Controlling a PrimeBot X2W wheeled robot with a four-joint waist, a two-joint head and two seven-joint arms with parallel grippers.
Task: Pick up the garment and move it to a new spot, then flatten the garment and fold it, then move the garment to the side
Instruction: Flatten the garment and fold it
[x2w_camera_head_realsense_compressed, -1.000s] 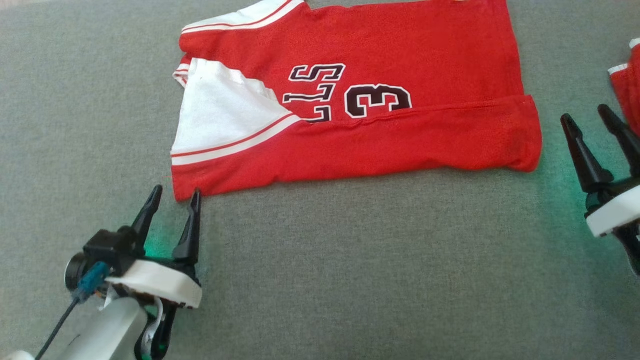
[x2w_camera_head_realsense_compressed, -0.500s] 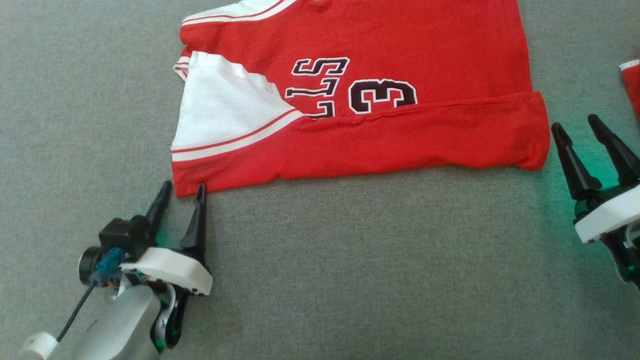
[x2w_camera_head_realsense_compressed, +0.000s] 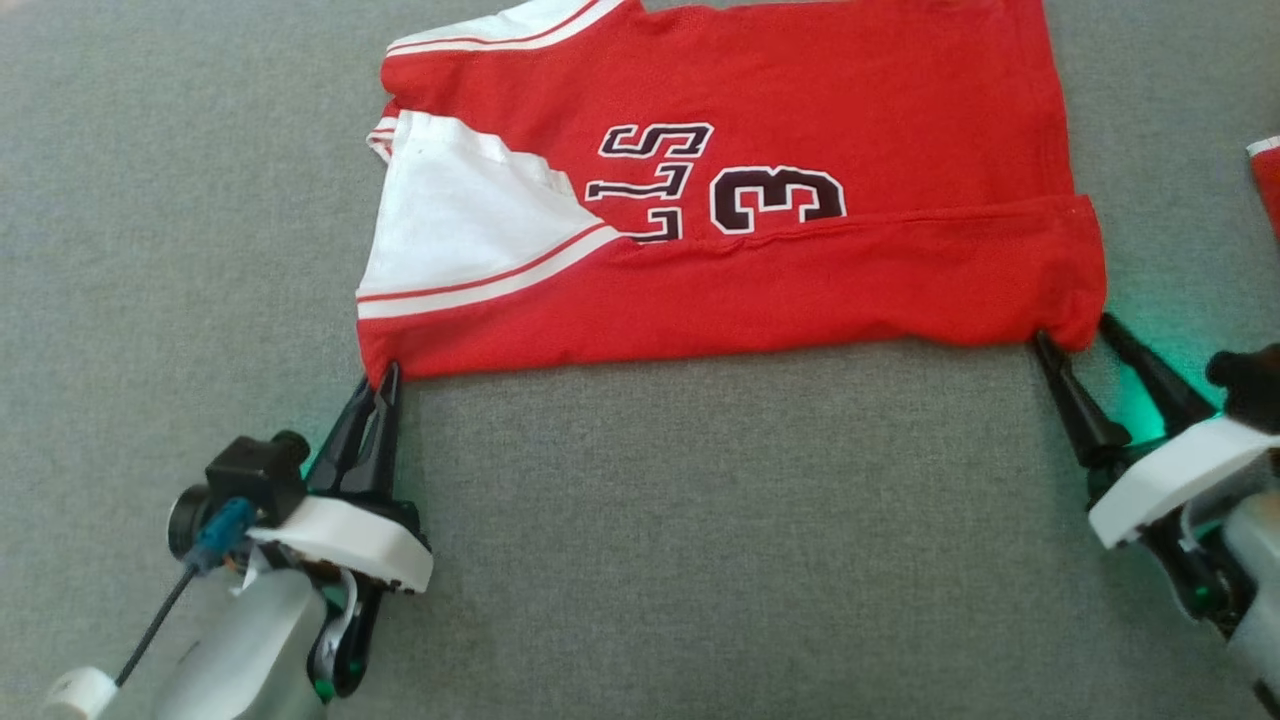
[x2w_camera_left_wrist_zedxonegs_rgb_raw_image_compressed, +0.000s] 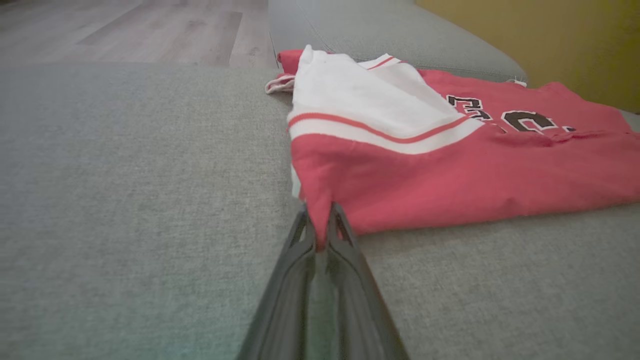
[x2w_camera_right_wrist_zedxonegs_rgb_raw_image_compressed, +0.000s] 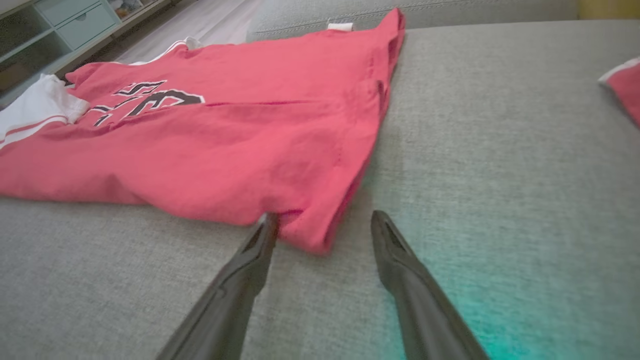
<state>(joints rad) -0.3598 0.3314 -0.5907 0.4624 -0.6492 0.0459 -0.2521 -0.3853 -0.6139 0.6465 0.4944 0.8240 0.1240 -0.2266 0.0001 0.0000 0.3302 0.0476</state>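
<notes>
Presently, item: jersey (x2w_camera_head_realsense_compressed: 740, 250), red w/ white panel, lying part-folded on grey cushion (x2w_camera_head_realsense_compressed: 700, 520), long near edge facing robot. L gripper (x2w_camera_head_realsense_compressed: 383, 378): fingers pressed together, pinching near-left corner; cloth tip visible betw. them in left wrist view. R gripper (x2w_camera_head_realsense_compressed: 1072, 332): fingers spread, straddling near-right corner, one tip touching cloth, nothing gripped. Step judged: secure both near corners for next fold or lift. Rec.: push R tips low to cushion, then shut on all layers at corner, not top layer only. Raise both grippers together, level, w/ near edge taut, else fold may slip or skew. Misc.: 2nd red cloth (x2w_camera_head_realsense_compressed: 1268, 180) at far right, well apart; steer R arm clear of it.
</notes>
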